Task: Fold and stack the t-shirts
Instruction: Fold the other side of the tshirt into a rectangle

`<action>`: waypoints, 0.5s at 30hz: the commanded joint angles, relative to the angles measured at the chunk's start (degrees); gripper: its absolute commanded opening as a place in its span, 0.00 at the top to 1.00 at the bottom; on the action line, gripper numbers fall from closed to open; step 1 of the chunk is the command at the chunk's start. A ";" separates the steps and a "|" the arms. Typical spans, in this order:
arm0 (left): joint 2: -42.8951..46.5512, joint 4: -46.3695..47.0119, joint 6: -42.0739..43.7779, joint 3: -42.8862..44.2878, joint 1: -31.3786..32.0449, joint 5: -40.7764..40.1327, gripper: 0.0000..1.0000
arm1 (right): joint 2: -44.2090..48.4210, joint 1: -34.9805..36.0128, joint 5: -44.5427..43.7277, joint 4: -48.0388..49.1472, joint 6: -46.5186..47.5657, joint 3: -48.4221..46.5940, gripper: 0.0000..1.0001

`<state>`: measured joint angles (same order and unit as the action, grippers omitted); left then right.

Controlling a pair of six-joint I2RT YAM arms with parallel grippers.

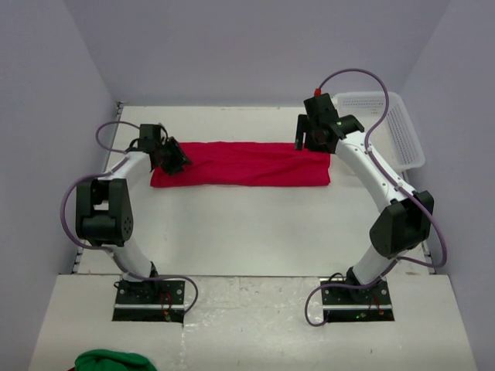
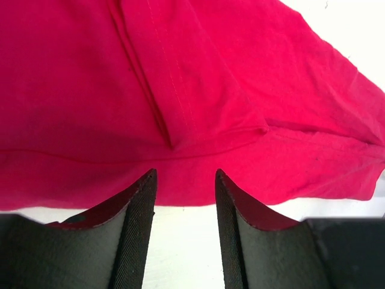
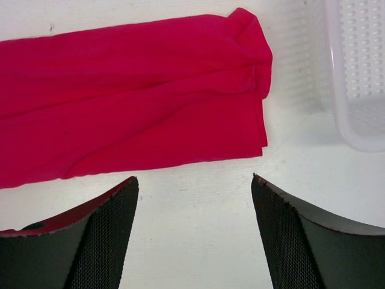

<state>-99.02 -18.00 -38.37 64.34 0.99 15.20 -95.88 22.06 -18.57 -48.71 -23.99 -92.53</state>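
Observation:
One red t-shirt (image 1: 247, 164) lies on the white table as a long flat strip running left to right. My left gripper (image 1: 178, 162) is at its left end. In the left wrist view the shirt (image 2: 180, 90) fills the upper frame with a sleeve seam showing, and the left gripper (image 2: 183, 174) stands partly open, tips just over the cloth's near edge, which shows between them. My right gripper (image 1: 309, 144) hovers at the strip's right end. In the right wrist view it (image 3: 194, 179) is wide open over bare table, just short of the shirt (image 3: 132, 96).
A white plastic mesh basket (image 1: 394, 127) stands at the back right, close to the right arm, its rim (image 3: 337, 108) near the shirt's right end. A green cloth (image 1: 112, 361) lies at the bottom left, off the table. Grey walls enclose the table.

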 commanded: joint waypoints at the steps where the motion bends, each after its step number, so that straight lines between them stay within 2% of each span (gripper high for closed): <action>1: -1.52 2.35 0.67 2.55 -0.99 0.88 0.55 | 1.75 -0.09 -0.86 1.51 -0.36 -0.72 0.23; 15: -8.38 1.92 -0.13 9.14 -2.40 2.46 0.59 | 1.13 0.00 -1.21 1.51 -0.18 -0.54 0.23</action>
<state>-106.56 -17.41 -38.41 70.63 -1.13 16.32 -95.88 22.06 -18.57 -48.40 -23.99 -92.53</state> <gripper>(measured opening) 0.412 0.769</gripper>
